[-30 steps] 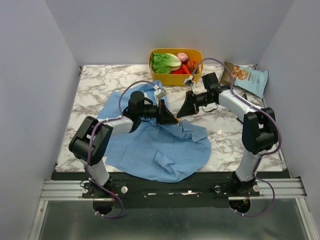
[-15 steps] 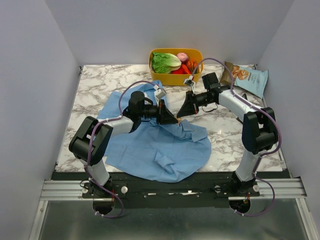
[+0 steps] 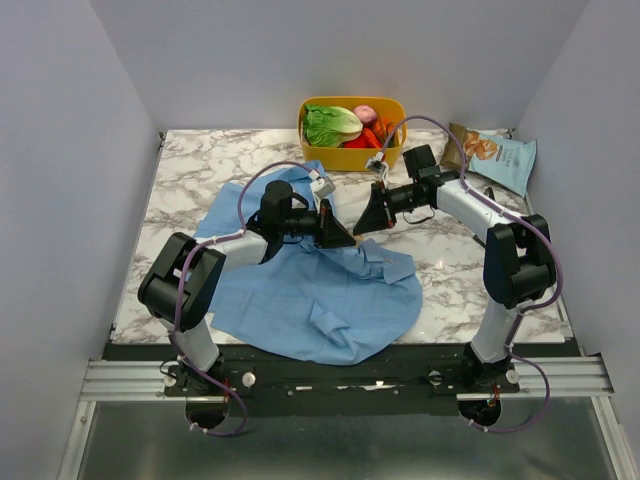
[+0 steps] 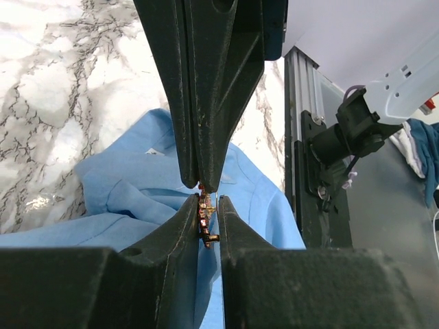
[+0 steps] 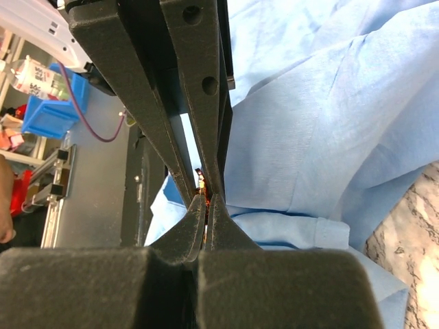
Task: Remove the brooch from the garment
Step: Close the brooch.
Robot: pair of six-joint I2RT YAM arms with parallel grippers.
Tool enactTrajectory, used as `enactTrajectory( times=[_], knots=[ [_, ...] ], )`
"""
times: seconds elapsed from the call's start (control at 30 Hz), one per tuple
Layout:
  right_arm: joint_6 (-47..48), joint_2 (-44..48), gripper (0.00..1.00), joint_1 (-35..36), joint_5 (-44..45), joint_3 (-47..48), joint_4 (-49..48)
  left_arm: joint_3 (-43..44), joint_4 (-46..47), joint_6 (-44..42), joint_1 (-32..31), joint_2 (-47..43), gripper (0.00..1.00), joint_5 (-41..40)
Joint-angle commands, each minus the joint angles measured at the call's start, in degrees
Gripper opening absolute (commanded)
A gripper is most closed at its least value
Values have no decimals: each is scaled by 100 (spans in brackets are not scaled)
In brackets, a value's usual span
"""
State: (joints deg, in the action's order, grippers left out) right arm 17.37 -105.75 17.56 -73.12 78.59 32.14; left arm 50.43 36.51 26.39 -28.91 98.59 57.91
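The light-blue garment (image 3: pixel 320 290) lies spread on the marble table, one fold lifted toward the grippers. My left gripper (image 3: pixel 347 238) and right gripper (image 3: pixel 360 230) meet tip to tip just above it. In the left wrist view the tiny orange-tan brooch (image 4: pixel 204 218) sits pinched between my left gripper's (image 4: pixel 208 205) jaws, with a sliver of blue cloth (image 4: pixel 123 199) beside it. The right fingers (image 4: pixel 206 103) come down onto its top. In the right wrist view my right gripper (image 5: pixel 206 202) is shut on the brooch (image 5: pixel 203 186), with the left fingers (image 5: pixel 199 82) opposite.
A yellow basket (image 3: pixel 350 158) of vegetables stands at the back centre, just behind the grippers. A blue snack bag (image 3: pixel 502 158) lies at the back right. Bare marble table (image 3: pixel 190 170) shows to the left and right of the shirt.
Both grippers have barely moved, still tip to tip. The orange speck seen between them from above still shows.
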Motion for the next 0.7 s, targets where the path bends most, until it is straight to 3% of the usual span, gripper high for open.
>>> enactTrajectory(
  times=[0.0, 0.67],
  knots=[
    [-128, 64, 0, -16, 219, -10, -217, 168, -258, -310, -89, -6, 11, -17],
    [-427, 187, 0, 45, 1063, -159, -683, 669, -1752, -1206, -282, 55, 8, -359]
  ],
)
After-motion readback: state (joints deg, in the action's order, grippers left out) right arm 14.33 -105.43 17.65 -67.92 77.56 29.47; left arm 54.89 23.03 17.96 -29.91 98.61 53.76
